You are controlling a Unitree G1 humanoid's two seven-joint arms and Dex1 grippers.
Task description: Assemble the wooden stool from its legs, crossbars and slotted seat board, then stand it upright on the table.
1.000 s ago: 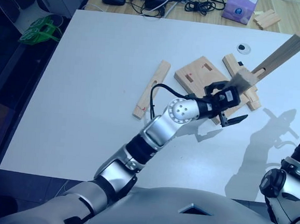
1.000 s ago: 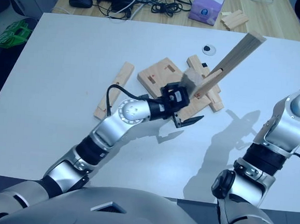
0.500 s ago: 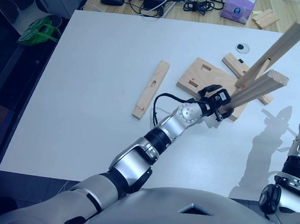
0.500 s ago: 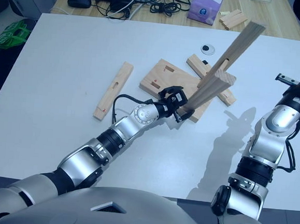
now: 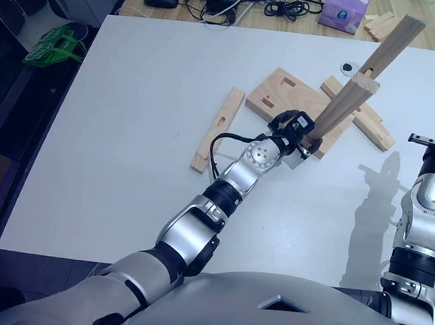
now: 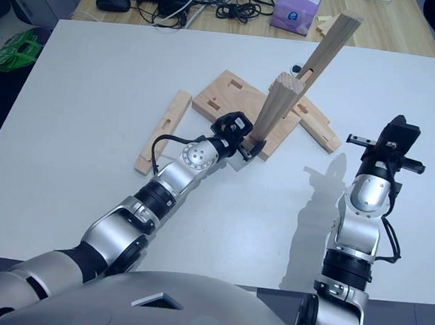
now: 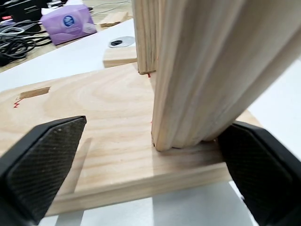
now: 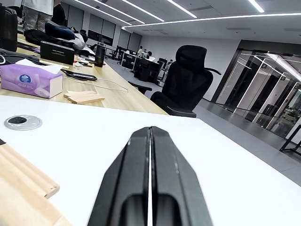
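On the left of the table point(image 5: 133, 88) we see a slotted bar point(image 5: 220, 129) lying flat, apart from the board point(image 5: 282, 92). The board lies flat too, near the table's middle, with slots cut in its top face.

At the board's near edge sits our left gripper point(image 5: 303, 143). Its jaws stand wide: in the wrist view the two pads point(image 7: 44, 157) sit far apart. A leg point(image 7: 202, 70) stands between them with its lower end on the board. One pad is well clear of the wood, the other is just beside it, and we cannot tell whether it touches. From the head views the leg tilts up and away to the right. A second leg point(image 5: 393, 41) rises behind it at a similar tilt.

Just right of the board, one more bar lies flat on the table.

Farthest right, our right gripper point(image 8: 150, 136) is raised over the table's right side, well apart from the wood. Its jaws are pressed together with nothing between them.
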